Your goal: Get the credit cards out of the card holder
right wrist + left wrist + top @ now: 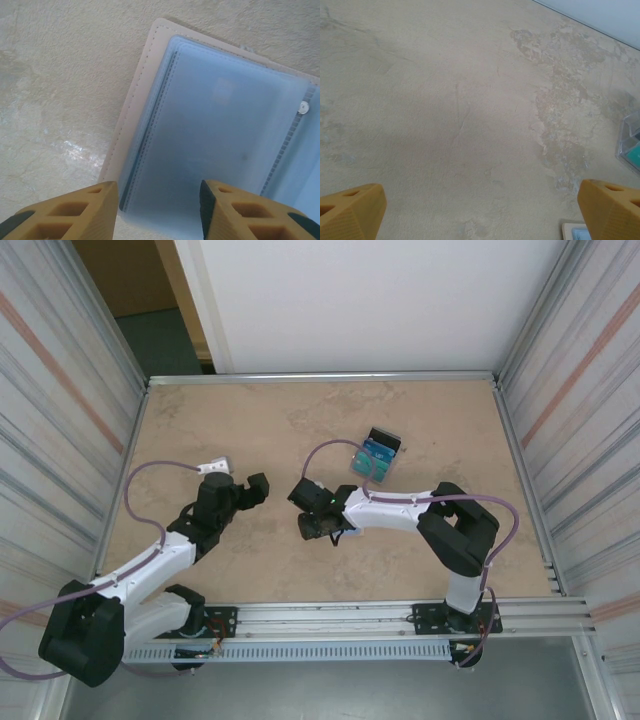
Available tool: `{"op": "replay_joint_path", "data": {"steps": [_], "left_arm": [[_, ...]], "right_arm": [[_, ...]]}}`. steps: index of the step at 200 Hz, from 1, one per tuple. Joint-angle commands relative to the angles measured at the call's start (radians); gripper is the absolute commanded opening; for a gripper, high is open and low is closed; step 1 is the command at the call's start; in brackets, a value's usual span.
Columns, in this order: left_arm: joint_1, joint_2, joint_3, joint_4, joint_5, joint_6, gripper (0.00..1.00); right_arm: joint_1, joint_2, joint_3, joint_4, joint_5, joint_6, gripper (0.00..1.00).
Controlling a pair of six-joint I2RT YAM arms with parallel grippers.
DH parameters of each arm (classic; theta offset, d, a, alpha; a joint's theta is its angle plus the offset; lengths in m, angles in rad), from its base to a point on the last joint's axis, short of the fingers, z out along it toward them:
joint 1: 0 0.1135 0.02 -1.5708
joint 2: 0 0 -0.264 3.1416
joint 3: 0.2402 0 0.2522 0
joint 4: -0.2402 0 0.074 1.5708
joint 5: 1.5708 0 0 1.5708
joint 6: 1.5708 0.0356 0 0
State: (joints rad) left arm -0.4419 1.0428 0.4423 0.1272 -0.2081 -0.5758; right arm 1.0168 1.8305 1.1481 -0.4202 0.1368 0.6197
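Card holder [215,115] lies open and flat on the table [200,430], pale blue sleeves [200,150] up, tan stitched edge at left in R wrist view. It sits right under the right gripper [156,189], jaws part-open w/ nothing btwn them, hovering just above.

Risk: sleeves are thin + see-through, so the jaws could pinch a sleeve instead of a card and lift the whole holder. Nothing pins it, so it may also slide. Can't tell if any card is left inside.

Stitched edge runs steeply up-frame, tilted right. Holder is cut off by the frame; long axis prob. runs across toward the snap [302,106], not sure.

Cards [377,456] are in a clear plastic case beyond the holder, near it, long axis approx away-right. Left gripper [250,490] is nearby, jaws wide, holding nothing.
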Motion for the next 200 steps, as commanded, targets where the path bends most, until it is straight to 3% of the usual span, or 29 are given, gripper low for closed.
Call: {"op": "replay_joint_path", "data": {"steps": [1, 122, 200], "left_arm": [[0.009, 0.002, 0.006, -0.008, 0.003, 0.016, 0.99], [0.009, 0.003, 0.009, -0.015, 0.011, 0.016, 0.99], [0.009, 0.006, 0.015, -0.021, 0.014, 0.021, 0.99]], "right_arm": [[-0.009, 0.009, -0.018, -0.014, 0.006, 0.018, 0.46], [-0.030, 0.037, -0.047, 0.015, -0.048, 0.028, 0.50], [-0.063, 0.033, -0.082, 0.023, -0.054, 0.032, 0.34]]}}
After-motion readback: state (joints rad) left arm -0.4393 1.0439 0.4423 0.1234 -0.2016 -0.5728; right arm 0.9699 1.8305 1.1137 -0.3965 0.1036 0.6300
